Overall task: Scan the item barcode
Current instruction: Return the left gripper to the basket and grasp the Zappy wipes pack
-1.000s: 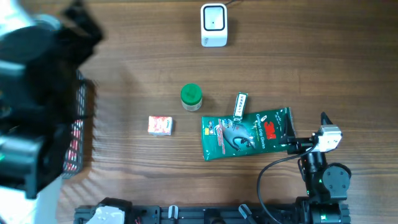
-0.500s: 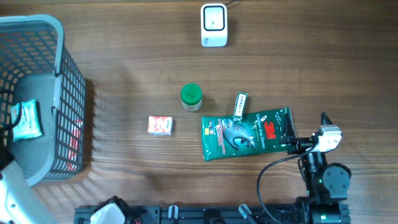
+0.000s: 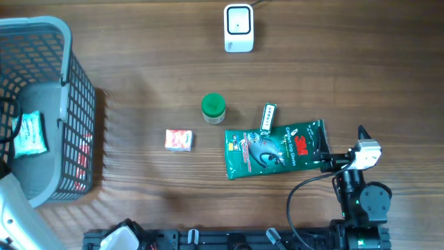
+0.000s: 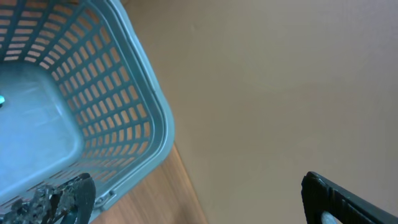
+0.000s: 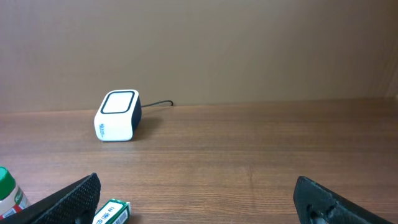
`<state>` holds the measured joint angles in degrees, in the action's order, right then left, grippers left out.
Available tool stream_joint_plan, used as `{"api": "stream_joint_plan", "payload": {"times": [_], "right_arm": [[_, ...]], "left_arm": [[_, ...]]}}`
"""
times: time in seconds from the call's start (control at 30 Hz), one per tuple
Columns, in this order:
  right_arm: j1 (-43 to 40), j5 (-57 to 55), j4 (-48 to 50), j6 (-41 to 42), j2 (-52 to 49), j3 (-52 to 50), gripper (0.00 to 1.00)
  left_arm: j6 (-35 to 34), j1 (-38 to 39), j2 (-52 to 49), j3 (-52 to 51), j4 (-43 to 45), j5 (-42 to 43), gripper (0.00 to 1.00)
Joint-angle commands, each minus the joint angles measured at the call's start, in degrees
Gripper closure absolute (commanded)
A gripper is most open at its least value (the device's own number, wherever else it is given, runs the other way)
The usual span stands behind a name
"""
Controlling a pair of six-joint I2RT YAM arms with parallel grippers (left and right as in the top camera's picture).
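Wooden table (image 3: 139,90) against a plain tan wall, white scanner (image 3: 238,28) at the middle of the far edge, green pouch (image 3: 274,148) mid-table just beside the right pincer (image 5: 196,186), jaws wide and empty, gum pack (image 3: 268,117), green-capped bottle (image 3: 213,107) and small box (image 3: 179,139) lying between pouch and scanner or leftward, grey basket (image 3: 66,42) at the left edge holding a packet (image 3: 29,133), left pincer (image 4: 193,186) beside the basket, jaws wide and empty.

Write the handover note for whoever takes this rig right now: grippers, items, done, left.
Left gripper: open, empty, up beside the grey basket.
Right gripper: open, empty, low over the table by the right edge of the green 3M pouch, facing the scanner.
Items: the pouch, a small green-and-white box, a green-capped bottle and a small orange box lie on the table in front of the scanner.
Done: one teal-and-white packet lies in the basket.
Left: four items on the table, none gripped. The pouch is nearest the right gripper and looks the likely next pick.
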<state>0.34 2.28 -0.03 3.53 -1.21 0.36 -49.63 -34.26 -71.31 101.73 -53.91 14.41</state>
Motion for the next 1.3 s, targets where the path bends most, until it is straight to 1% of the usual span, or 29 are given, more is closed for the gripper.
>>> {"api": "stream_joint_plan", "payload": {"times": [0.0, 0.1, 0.43, 0.67, 0.8, 0.97, 1.03, 1.13, 1.27], "right_arm": [[0.24, -0.79, 0.20, -0.50, 0.28, -0.04, 0.00], [0.24, -0.79, 0.20, -0.50, 0.28, -0.04, 0.00], [0.24, -0.79, 0.20, -0.52, 0.28, -0.04, 0.00], [0.24, -0.79, 0.20, -0.50, 0.28, -0.04, 0.00], [0.24, -0.79, 0.20, -0.52, 0.28, -0.04, 0.00], [0.24, -0.79, 0.20, -0.52, 0.28, -0.04, 0.00], [0.24, -0.79, 0.20, -0.52, 0.28, -0.04, 0.00], [0.24, -0.79, 0.20, -0.50, 0.28, -0.04, 0.00], [0.24, -0.79, 0.20, -0.52, 0.28, -0.04, 0.00]], "left_arm": [[-1.95, -1.38, 0.07, 0.20, 0.66, -1.01, 0.00], [-3.39, -3.21, 0.07, 0.20, 0.70, -1.01, 0.00], [-4.04, -7.78, 0.04, 0.20, 0.92, -1.07, 0.00], [-4.87, -8.13, -1.84, 0.17, -0.87, -8.33, 0.00], [-5.62, -8.13, -5.81, 0.17, -3.45, -10.08, 0.00], [-7.06, -8.13, -13.44, 0.17, -8.74, -11.19, 0.00], [-8.00, -8.13, -16.39, 0.17, -10.88, -13.49, 0.00], [-9.99, -8.13, -20.52, 0.15, -14.12, -19.71, 0.00], [-9.99, -8.13, -23.74, -1.62, -13.11, -22.82, 0.00]]}}
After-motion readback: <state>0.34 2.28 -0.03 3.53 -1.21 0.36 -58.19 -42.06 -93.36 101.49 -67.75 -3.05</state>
